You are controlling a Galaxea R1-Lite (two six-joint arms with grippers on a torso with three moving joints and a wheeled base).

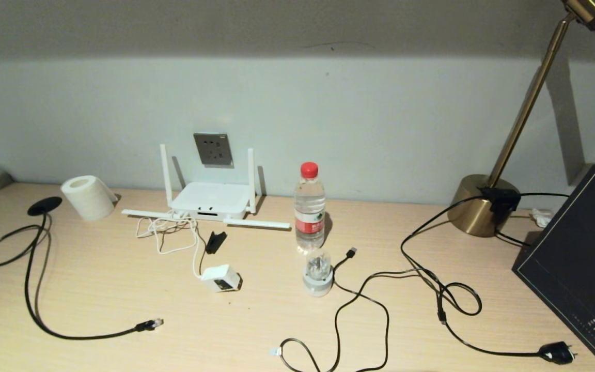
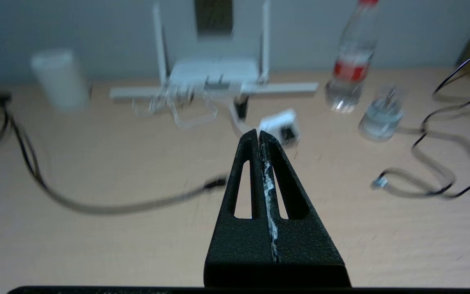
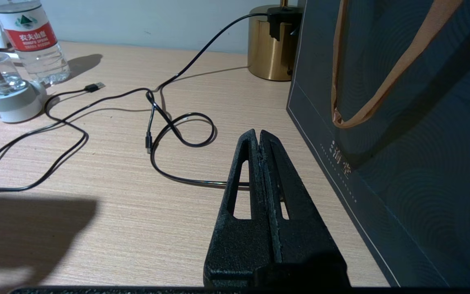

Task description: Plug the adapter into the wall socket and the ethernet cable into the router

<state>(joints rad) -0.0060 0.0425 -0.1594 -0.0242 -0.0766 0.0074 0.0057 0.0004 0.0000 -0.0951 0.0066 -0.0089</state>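
The white adapter [image 1: 220, 278] [image 2: 280, 125] lies on the desk on its thin white cord, in front of the white router [image 1: 209, 200] [image 2: 214, 71]. The grey wall socket [image 1: 213, 149] [image 2: 213, 16] sits on the wall just behind the router. The black ethernet cable [image 1: 34, 289] loops over the left of the desk, its connector [image 1: 150, 325] [image 2: 216, 183] near the front. My left gripper [image 2: 258, 132] hovers shut and empty above the desk, short of the adapter. My right gripper [image 3: 258, 132] is shut and empty beside a dark bag. Neither gripper shows in the head view.
A water bottle [image 1: 309, 206], a small clear cup on a round white base [image 1: 318, 273], a black USB cable [image 1: 359, 299], a small black clip [image 1: 215, 241], a paper roll [image 1: 89, 197], a brass lamp base [image 1: 481, 204] with its black cord and a dark gift bag [image 1: 581, 258] [image 3: 402, 122] stand around.
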